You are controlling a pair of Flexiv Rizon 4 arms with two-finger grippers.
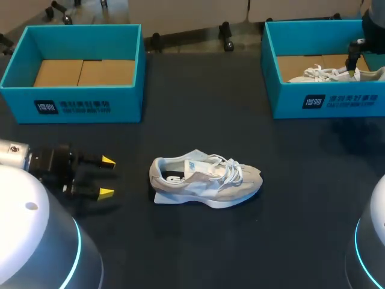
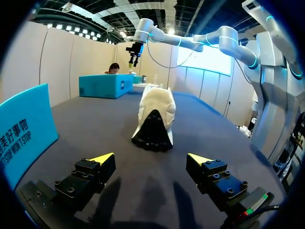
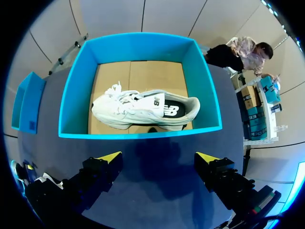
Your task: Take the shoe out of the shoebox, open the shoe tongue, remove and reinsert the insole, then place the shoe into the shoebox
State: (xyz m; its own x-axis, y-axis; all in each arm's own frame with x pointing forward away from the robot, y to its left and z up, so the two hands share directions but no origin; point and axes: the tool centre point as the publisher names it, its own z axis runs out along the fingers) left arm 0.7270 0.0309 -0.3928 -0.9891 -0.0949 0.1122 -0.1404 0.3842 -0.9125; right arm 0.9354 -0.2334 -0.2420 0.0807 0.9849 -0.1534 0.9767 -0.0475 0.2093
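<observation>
From above, the dark worktop [image 1: 198, 241] carries two teal shoeboxes and two pale shoes. The left shoebox [image 1: 78, 105] stands at the far left and shows its brown cardboard floor. The right shoebox [image 1: 325, 99] stands at the far right with the boxed shoe [image 1: 322, 74] inside. The loose shoe [image 1: 204, 179] sits upright near the middle of the worktop, heel toward my left side and toe toward my right. My left fingers [image 1: 107, 177] hover low, well to the left of that heel and pointing at it, and they are spread apart. My right fingers [image 1: 354, 67] hang over the right shoebox.

Along my left wrist, the left fingers [image 2: 151, 160] stand wide apart with nothing between them. The loose shoe [image 2: 155, 114] is straight ahead, heel end facing me. The left shoebox [image 2: 24, 129] is close beside them. Far across the worktop is the right shoebox [image 2: 107, 86], with my other arm's right fingers [image 2: 133, 55] above it.

Along my right wrist, the right fingers [image 3: 159, 157] are also spread, gripping nothing, and look down on the right shoebox [image 3: 143, 47]. The boxed shoe [image 3: 143, 109] sits upright on the cardboard floor. The left shoebox [image 3: 26, 105] shows off to one side.
</observation>
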